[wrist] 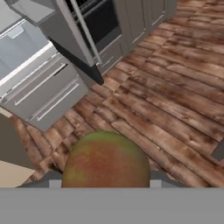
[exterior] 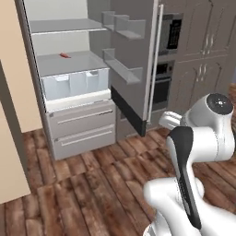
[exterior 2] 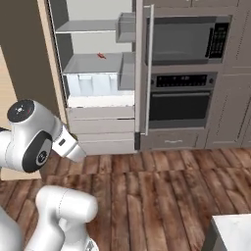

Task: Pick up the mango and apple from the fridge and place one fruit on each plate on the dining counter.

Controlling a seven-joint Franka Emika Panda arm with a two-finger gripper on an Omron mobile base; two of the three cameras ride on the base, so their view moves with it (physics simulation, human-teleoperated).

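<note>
The hand view has a rounded orange-yellow fruit with a green blush, the mango [wrist: 105, 159], sitting low in the frame. My gripper [wrist: 105, 183] is shut on it, a grey fingertip [wrist: 54, 183] showing on either side. It hangs above the wooden floor, away from the fridge [exterior: 80, 120]. The fridge stands open, with pale shelves, a translucent crisper drawer [exterior: 76, 85] and grey lower drawers. Its door [exterior: 133, 60] is swung out to the right. A corner of the white marble dining counter [exterior 2: 234, 231] shows at lower right. The apple and the plates are out of view.
A thin red pepper-like item [exterior: 65, 55] lies on the fridge's middle shelf. To the right of the fridge a wall oven [exterior 2: 179, 100] sits under a microwave [exterior 2: 188, 41]. A beige wall panel [exterior: 11, 138] stands to the left. Wooden floor [exterior 2: 157, 191] lies open between fridge and counter.
</note>
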